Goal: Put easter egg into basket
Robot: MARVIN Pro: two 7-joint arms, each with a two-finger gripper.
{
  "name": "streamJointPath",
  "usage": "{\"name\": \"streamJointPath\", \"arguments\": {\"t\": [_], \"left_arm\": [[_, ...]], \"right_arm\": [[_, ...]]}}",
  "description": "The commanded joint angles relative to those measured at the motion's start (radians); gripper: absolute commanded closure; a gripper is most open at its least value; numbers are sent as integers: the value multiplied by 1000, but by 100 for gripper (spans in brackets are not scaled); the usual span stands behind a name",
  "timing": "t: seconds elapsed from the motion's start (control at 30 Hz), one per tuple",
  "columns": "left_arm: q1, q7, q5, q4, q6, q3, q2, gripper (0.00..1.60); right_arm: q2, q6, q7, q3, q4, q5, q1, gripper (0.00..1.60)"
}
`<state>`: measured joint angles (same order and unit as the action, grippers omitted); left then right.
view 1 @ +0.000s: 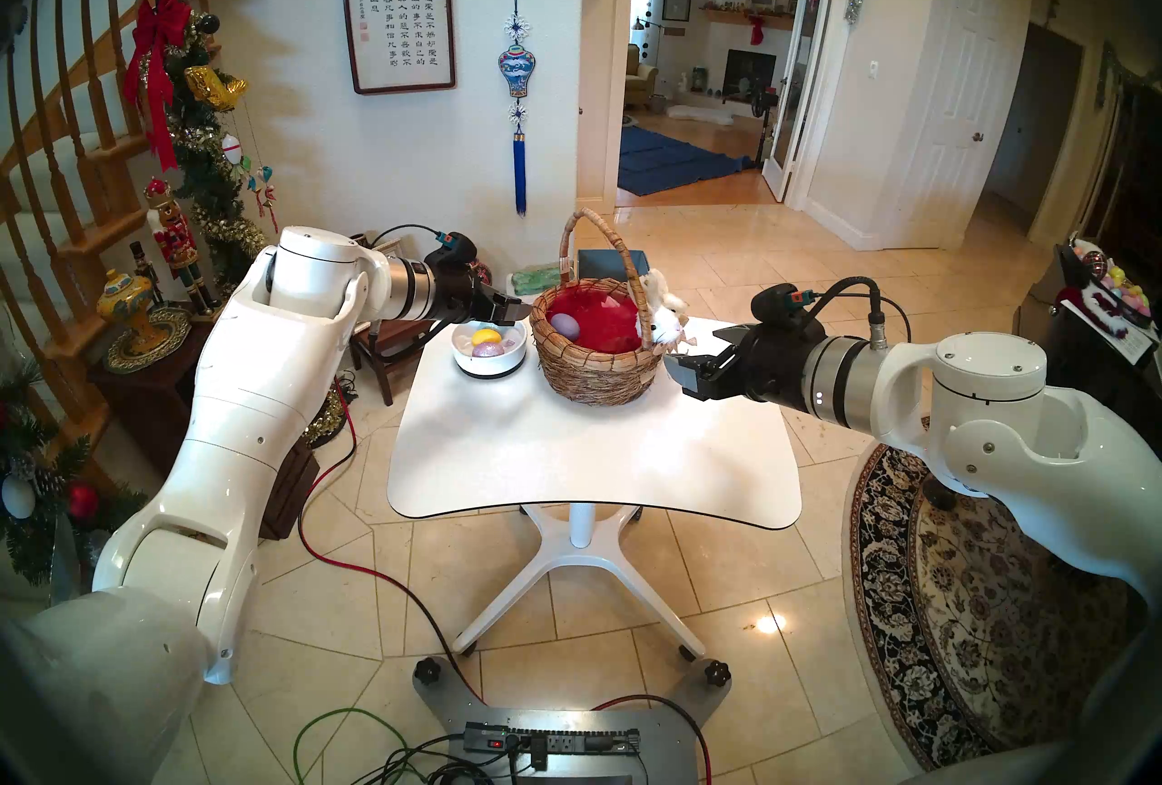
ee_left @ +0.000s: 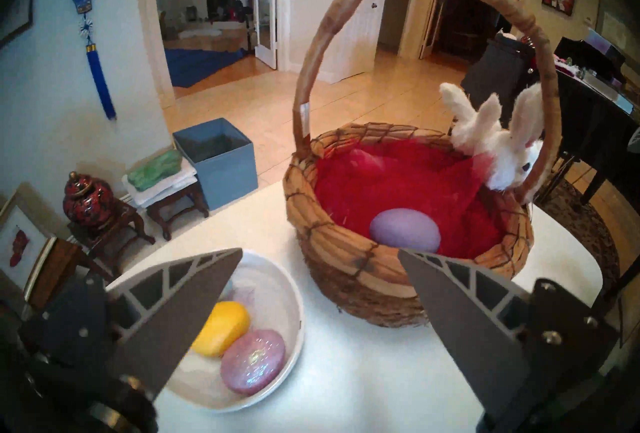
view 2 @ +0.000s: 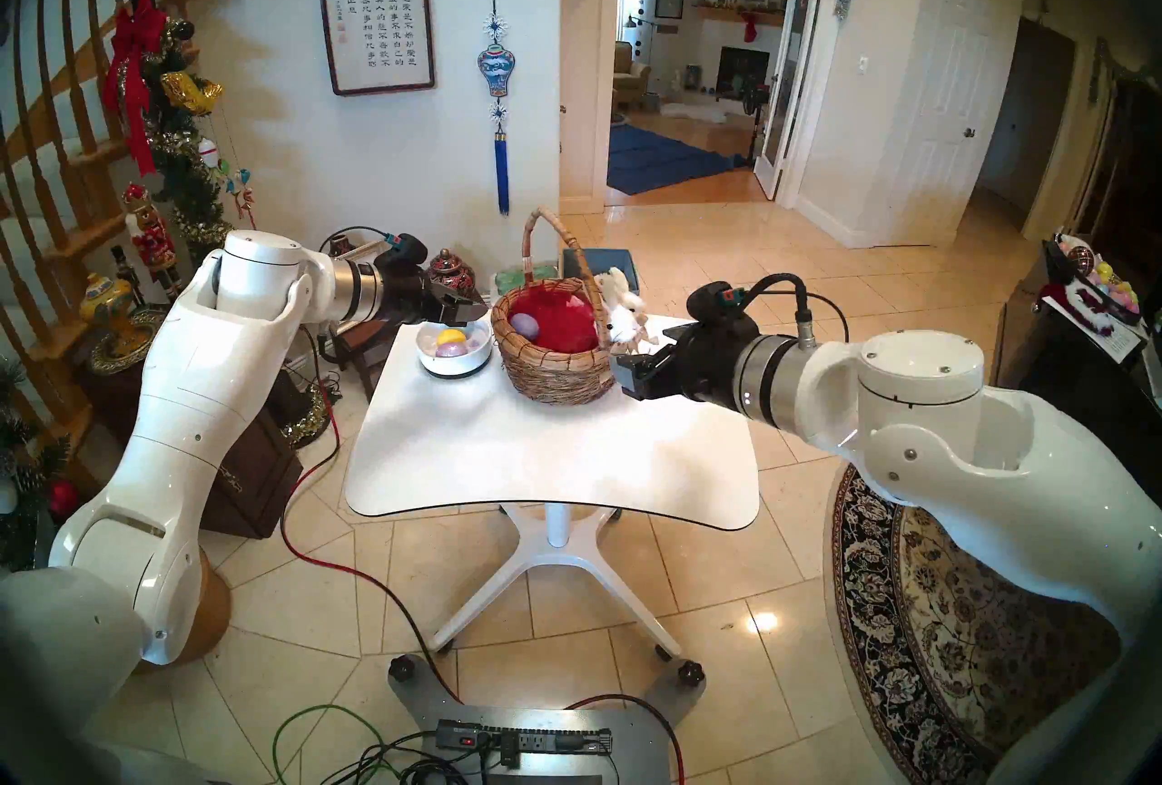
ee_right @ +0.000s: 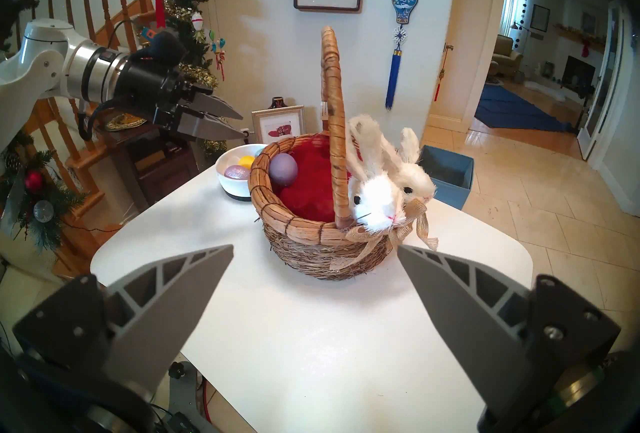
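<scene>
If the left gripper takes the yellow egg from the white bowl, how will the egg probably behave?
The yellow egg looks smooth and rounded, so it may slip between the flat fingers. It touches the glittery purple egg, which would probably shift. Released carelessly, it likely rolls.

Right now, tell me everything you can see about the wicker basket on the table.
The wicker basket is round, brown and woven, with a tall arched wrapped handle. It stands upright on the white table, beside the white bowl. Red lining fills it, and a purple egg lies inside. Two white plush bunnies and a burlap bow sit at its rim. Neither gripper touches it.
</scene>
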<state>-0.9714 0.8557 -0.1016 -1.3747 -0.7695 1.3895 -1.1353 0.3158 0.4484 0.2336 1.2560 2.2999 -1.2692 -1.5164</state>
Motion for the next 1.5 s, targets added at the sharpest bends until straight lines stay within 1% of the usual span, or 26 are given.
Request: {"name": "streamJointPath", "arguments": {"t": [0.0,0.17,0.4,0.83,1.3,1.47], "left_arm": [[4,16,4,-30,1,5,35,0],[6,29,31,-26,26,-17,58,0],[12,22,58,-6,39,-36,59,0],[45,6,94,39,11,-68,48,0],[91,-22,122,100,-18,-99,17,0],[102,-44,136,125,-29,-106,3,0]], "right_arm": [[1,-2,0,8,1,2,11,0],[1,-2,-1,8,1,2,11,0],[1,-1,-1,8,1,2,12,0],[1,-2,0,8,1,1,12,0],[1,-2,0,8,1,1,12,0],[1,-2,0,8,1,1,12,0]]}}
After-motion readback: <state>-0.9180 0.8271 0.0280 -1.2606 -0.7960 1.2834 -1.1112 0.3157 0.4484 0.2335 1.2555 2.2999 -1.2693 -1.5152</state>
